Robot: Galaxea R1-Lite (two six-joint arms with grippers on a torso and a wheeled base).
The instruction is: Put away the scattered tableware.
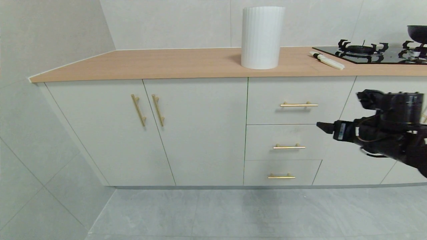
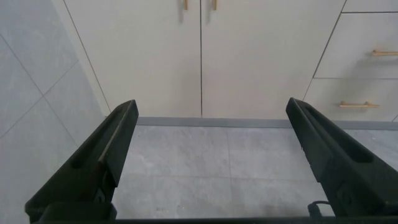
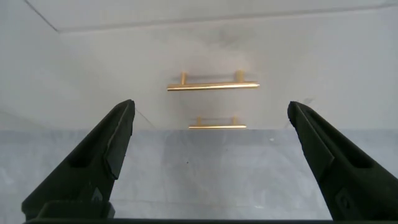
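Utensil point(image 1: 326, 60) on countertop point(image 1: 166, 63), well above right gripper point(image 3: 210, 106) | left gripper point(image 2: 211, 106), right: jaws spread, empty

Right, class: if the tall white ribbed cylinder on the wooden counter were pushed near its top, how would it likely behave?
The tall white ribbed cylinder stands taller than it is wide, so a high push may tip it rather than slide it. Once down, its round body would probably roll on the flat wooden counter.
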